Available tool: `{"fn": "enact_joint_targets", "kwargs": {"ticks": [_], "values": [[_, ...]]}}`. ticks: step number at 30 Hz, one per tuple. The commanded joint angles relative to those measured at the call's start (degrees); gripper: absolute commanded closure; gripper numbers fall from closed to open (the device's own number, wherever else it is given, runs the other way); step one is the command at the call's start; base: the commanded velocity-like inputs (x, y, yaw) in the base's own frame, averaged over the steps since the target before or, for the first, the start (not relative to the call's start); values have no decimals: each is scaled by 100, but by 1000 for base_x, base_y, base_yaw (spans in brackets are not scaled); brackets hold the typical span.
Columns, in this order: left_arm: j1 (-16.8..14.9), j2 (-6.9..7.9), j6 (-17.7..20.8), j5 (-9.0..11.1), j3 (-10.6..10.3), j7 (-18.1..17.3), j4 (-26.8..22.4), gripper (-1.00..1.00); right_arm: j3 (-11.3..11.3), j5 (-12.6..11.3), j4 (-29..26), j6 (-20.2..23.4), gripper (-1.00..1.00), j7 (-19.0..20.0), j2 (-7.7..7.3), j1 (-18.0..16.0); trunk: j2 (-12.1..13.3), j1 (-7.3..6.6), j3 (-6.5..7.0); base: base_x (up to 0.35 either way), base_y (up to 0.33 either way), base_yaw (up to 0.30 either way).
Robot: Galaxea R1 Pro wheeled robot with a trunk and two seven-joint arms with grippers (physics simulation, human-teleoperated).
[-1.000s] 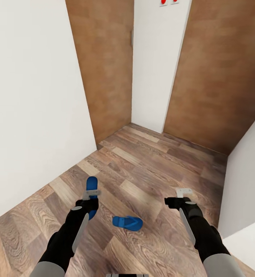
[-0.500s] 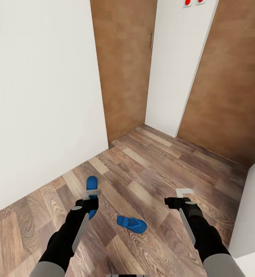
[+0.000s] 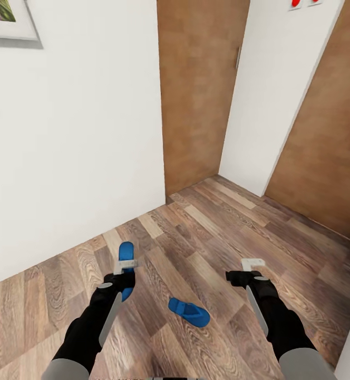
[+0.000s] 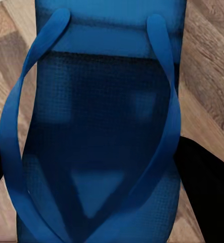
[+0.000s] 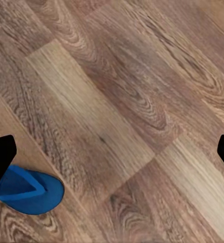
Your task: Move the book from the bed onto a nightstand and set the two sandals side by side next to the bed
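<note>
Wood floor ahead: my left end effector (image 3: 124, 267) pinches one sandal (image 3: 125, 252); the other sandal (image 3: 190, 312) lies loose, at seven o'clock from my spread right end effector (image 3: 243, 269), which is nearer.

Your left end effector (image 3: 125, 267) and arm cover the middle of the flat bright blue sandal (image 3: 125, 252) it carries. The white-framed picture (image 3: 9, 21) on the wall above that sandal is cut off.

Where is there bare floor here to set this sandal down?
Bare planks lie between the loose sandal and the doors, and left toward the white wall. It is tighter between the left pincer, holding its sandal, and the loose one.
</note>
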Motion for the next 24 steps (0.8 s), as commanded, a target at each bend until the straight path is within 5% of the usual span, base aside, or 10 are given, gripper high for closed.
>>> {"fn": "enact_joint_targets", "kwargs": {"ticks": [1, 24], "values": [[-3, 0, 27, 22, -13, 39, -5, 100, 3, 3, -10, 32, -100, -13, -2, -1, -2, -1, -1, 1, -3, 282], [-3, 1, 28, 24, -13, 39, -5, 100, 3, 3, -10, 32, -100, -13, -2, 1, -2, -1, 80, 43, -50, 282]]}}
